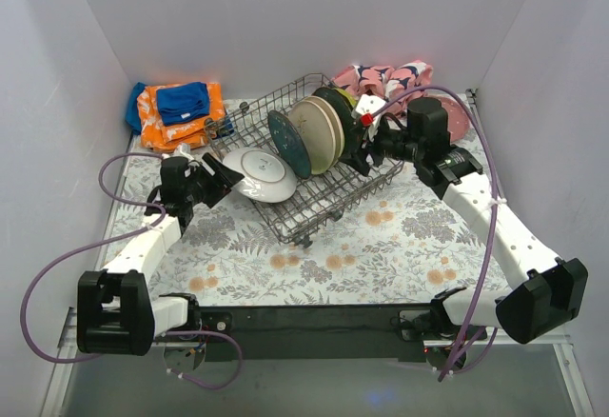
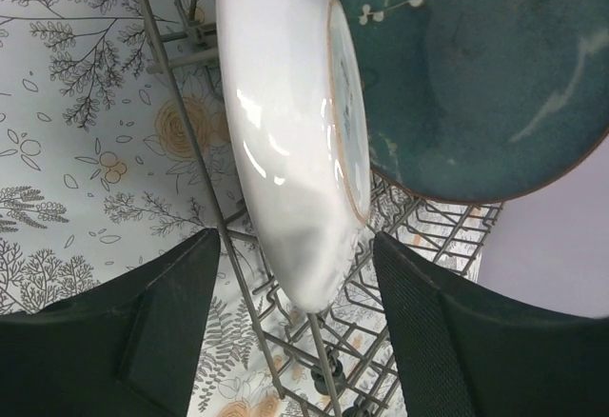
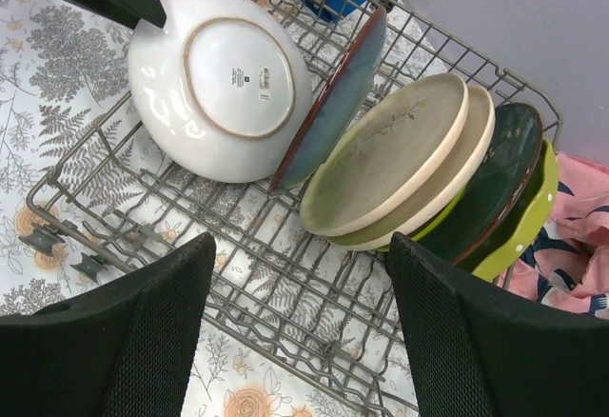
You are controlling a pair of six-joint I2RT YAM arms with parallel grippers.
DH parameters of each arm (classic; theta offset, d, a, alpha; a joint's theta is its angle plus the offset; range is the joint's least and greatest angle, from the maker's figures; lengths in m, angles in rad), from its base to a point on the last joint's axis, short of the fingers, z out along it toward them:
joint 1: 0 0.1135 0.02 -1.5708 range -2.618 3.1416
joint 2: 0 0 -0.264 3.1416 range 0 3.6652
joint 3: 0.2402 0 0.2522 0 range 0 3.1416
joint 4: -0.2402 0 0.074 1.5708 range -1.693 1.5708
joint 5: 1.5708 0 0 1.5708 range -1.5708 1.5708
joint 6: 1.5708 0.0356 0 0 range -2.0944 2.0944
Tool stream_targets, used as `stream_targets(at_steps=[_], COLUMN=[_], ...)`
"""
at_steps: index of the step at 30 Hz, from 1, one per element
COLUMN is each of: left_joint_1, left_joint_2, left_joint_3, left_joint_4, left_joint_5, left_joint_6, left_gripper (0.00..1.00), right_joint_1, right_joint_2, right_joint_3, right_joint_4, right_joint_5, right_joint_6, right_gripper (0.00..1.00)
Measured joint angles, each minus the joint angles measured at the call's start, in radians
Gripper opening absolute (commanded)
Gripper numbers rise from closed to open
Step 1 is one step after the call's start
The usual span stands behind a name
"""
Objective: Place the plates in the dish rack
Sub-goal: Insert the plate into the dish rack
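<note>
Loading step: by my reading, the white plate (image 1: 259, 174) (image 2: 285, 131) (image 3: 224, 79) is being set at the left end of the dish rack (image 1: 303, 236) (image 2: 219, 217) (image 3: 285, 284).
Risk, slip: the glazed, curved rim could skid or pivot if the left jaws pinch it off-centre.
Risk, knock-on: a push to the right would press it into the teal plate (image 1: 288, 143) (image 2: 476, 74) (image 3: 333, 103) and could disturb the row of cream and green plates behind it.
Risk, tip-out: let go this tilted, it may slide over the rack's edge onto the desk (image 1: 381, 255).
White plate, position: tilted, underside up, lower rim among the wires. Whether it sits between tines cannot be told.
Left jaws: apart, straddling the white plate's lower rim. One side is almost touching and a gap shows on the other, so it is not clamped.
Right jaws: wide, holding nothing, above the rack's right side, well apart from the white plate.
</note>
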Motion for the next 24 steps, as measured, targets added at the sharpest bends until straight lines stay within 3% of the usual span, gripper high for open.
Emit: stream_targets(at_steps=[14,24], left_joint_1=[0.001,0.001], left_joint_2=[0.079,0.1], left_joint_3=[0.029,0.09], left_joint_4=[0.048,0.071], left_joint_5=[0.003,0.035], left_joint_6=[0.003,0.038], left_gripper=[0.39,0.34], right_joint_1=[-0.043,-0.062], right_joint_2=[-0.025,-0.032], right_joint_3=[-0.019,-0.034], right_joint_4=[0.031,0.048], right_joint_5=[-0.07,-0.099], right_joint_6=[0.04,0.055], right_gripper=[0.8,0.8])
